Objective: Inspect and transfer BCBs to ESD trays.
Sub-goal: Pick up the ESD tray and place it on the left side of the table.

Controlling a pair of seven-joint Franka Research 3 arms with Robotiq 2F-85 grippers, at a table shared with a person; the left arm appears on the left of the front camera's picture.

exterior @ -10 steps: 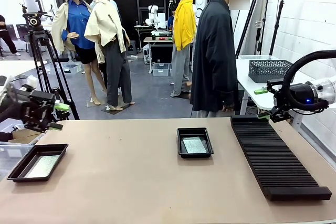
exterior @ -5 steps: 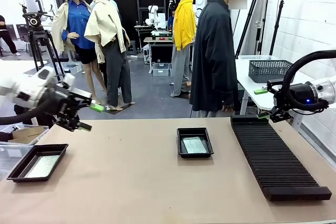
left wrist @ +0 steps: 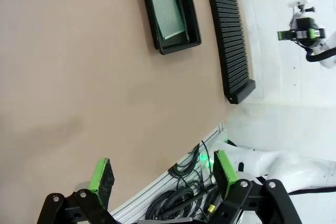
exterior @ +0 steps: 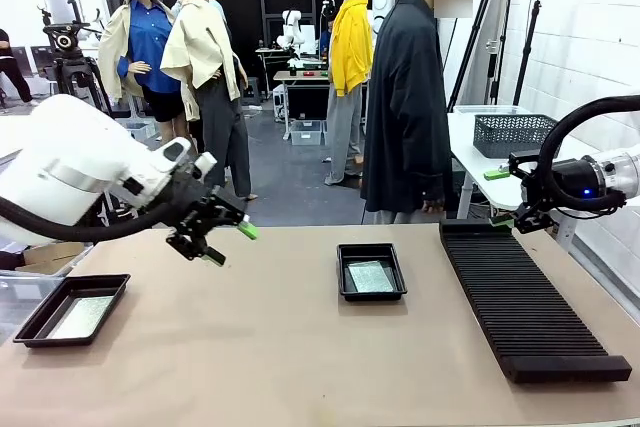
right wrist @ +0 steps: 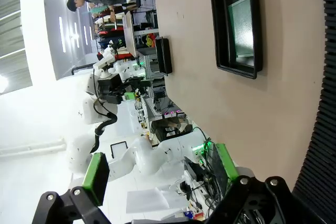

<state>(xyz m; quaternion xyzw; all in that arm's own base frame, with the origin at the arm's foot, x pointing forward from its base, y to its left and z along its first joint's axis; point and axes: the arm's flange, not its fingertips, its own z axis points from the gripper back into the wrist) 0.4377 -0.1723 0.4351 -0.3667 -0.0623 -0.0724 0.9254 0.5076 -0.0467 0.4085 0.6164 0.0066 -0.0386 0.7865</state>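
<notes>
Left claw: the left claw (exterior: 222, 242) hangs above the tabletop at centre left of the front view, jaws spread and nothing between its green pads (left wrist: 101, 174); the wrist view looks down past them at bare tabletop.
Right claw: the right claw (exterior: 527, 215) hovers at the far right of the frame, by the far end of the ribbed rack (exterior: 525, 292); its jaws stand apart and carry nothing.
Boards: one BCB (exterior: 370, 276) lies flat inside the centre ESD tray (exterior: 345, 274), just right of mid-frame; a second BCB (exterior: 82, 316) lies flat in the left ESD tray (exterior: 32, 322) at the lower left.
Handling: each board looks thin, light and stiff, probably easy to scratch or flex, so a gentle pinch seems wise; it sits low on the tray floor with a narrow margin to the raised rim, so the likely hold is along a bare edge, and lifting that edge clear of the rim may be the awkward part.
Surface: the tabletop (exterior: 280, 347) is plain matt tan and level; the glossy trays could slide on it if nudged.
Room: a person in a dark coat (exterior: 407, 97) stands at the far side, upper centre; a mesh basket (exterior: 512, 133) sits on a white side table at the upper right; a camera tripod (exterior: 68, 52) stands at the upper left.
</notes>
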